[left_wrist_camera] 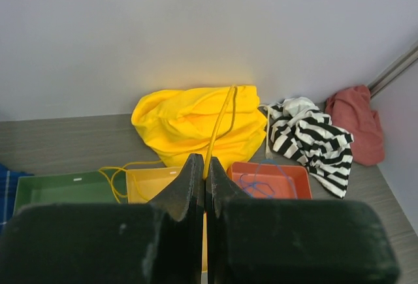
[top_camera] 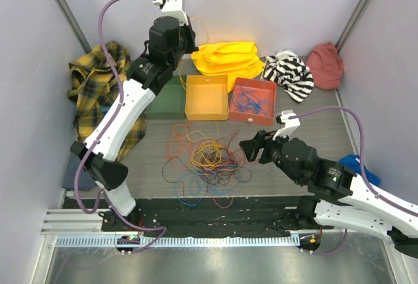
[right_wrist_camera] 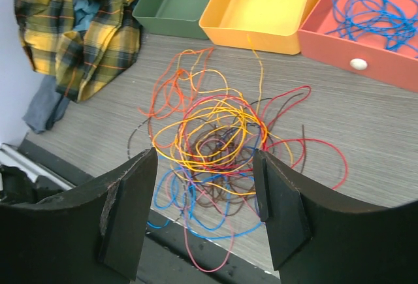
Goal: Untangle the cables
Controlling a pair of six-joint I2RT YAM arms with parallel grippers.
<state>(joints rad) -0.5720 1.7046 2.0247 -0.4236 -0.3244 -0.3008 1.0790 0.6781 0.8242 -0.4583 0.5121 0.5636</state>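
Observation:
A tangle of thin cables (top_camera: 206,160) in orange, yellow, red, blue and dark colours lies on the table in front of the trays; it also shows in the right wrist view (right_wrist_camera: 219,143). My left gripper (top_camera: 191,44) is raised at the back above the trays. In the left wrist view it (left_wrist_camera: 205,166) is shut on a yellow cable (left_wrist_camera: 219,124) that runs up from between the fingers. My right gripper (top_camera: 251,147) is open and empty just right of the tangle; in the right wrist view the gripper (right_wrist_camera: 204,186) hangs over it. A blue cable (top_camera: 248,104) lies in the red tray.
A green tray (top_camera: 166,98), a yellow tray (top_camera: 206,96) and a red tray (top_camera: 261,91) stand in a row behind the tangle. A plaid shirt (top_camera: 98,88) lies at the left. A yellow cloth (top_camera: 228,55), a striped cloth (top_camera: 289,72) and a red cloth (top_camera: 325,64) lie at the back.

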